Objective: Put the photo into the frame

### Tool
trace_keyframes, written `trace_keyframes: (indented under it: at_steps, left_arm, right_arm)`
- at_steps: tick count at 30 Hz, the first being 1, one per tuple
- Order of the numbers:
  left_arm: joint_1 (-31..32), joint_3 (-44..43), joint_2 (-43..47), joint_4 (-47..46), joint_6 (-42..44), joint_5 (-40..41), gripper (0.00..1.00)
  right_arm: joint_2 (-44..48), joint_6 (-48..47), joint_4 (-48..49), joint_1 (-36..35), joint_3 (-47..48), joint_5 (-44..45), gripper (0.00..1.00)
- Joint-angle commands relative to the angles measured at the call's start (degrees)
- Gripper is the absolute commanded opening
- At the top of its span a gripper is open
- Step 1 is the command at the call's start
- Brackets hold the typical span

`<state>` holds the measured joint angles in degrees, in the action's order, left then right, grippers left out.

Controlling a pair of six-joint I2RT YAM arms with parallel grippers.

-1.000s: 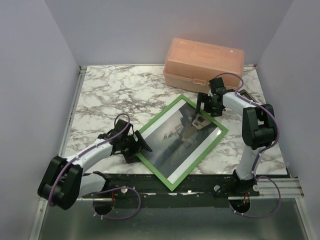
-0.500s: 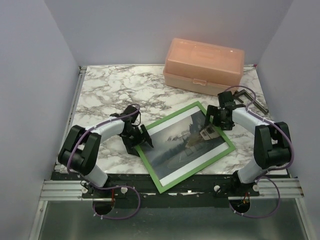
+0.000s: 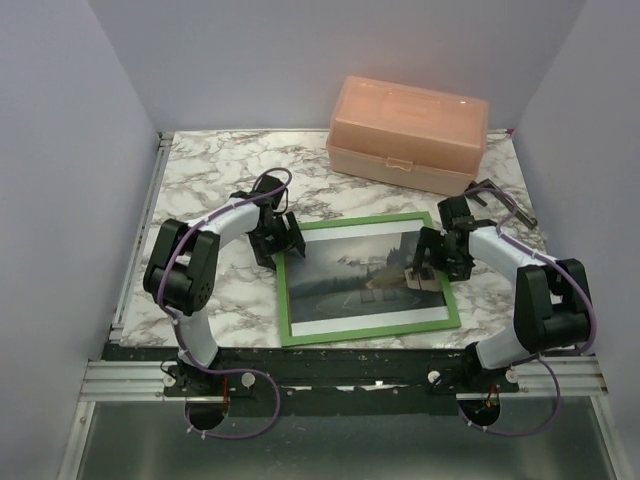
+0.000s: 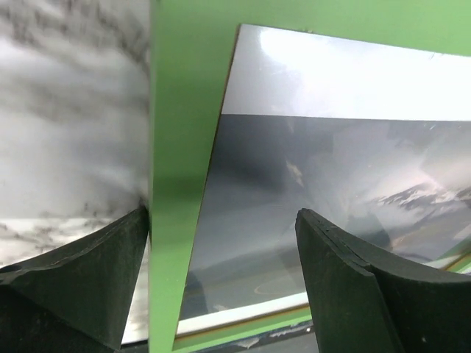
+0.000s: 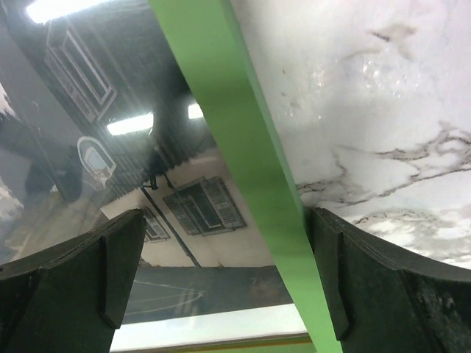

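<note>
Marble-patterned white and grey tabletop (image 3: 210, 180) carries the thin rectangular bright green picture frame (image 3: 370, 333), which lies flat at the lower centre of the overhead view. The large grey misty paper photo with a white border (image 3: 360, 275) sits inside the frame's opening, face up. The left gripper (image 3: 283, 245) is at the frame's upper left corner. In the left wrist view its black fingers (image 4: 88, 272) are spread wide, one on each side of the green rail, and pinch nothing. The right gripper (image 3: 432, 262) is at the frame's right edge. Its jaws are also fully spread, straddling that rail. A peach translucent plastic box (image 3: 408, 133) stands at the upper right, well apart from the frame.
</note>
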<state>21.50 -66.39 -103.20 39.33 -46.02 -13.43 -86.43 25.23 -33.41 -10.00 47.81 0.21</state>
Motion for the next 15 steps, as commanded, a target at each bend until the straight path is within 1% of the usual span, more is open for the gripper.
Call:
trace_keyframes:
  at_steps: [1, 4, 6, 10, 15]
  left_arm:
    - [1.09, -7.19, -5.26, -8.70, 0.84, -5.81, 0.80]
    - [1.09, -10.49, -7.69, -6.39, 2.49, -5.60, 0.80]
    - [1.09, -11.11, -8.41, -5.57, 3.41, -5.34, 0.80]
    - [0.96, -8.36, -7.80, -5.77, 3.92, -4.53, 0.81]
    - [0.73, -4.02, -5.38, -8.16, 2.87, -4.46, 0.81]
  right_arm:
    - [1.77, 5.38, 0.34, -1.81, -0.31, -10.88, 1.00]
    - [2.35, 5.02, -0.38, -1.83, -0.48, -10.15, 1.00]
    - [2.83, 4.70, -0.44, -1.78, -0.88, -9.09, 1.00]
    - [2.51, 4.52, -0.40, -1.51, -0.67, -8.56, 1.00]
    - [1.61, 4.74, 0.36, -1.46, 0.46, -8.82, 1.00]
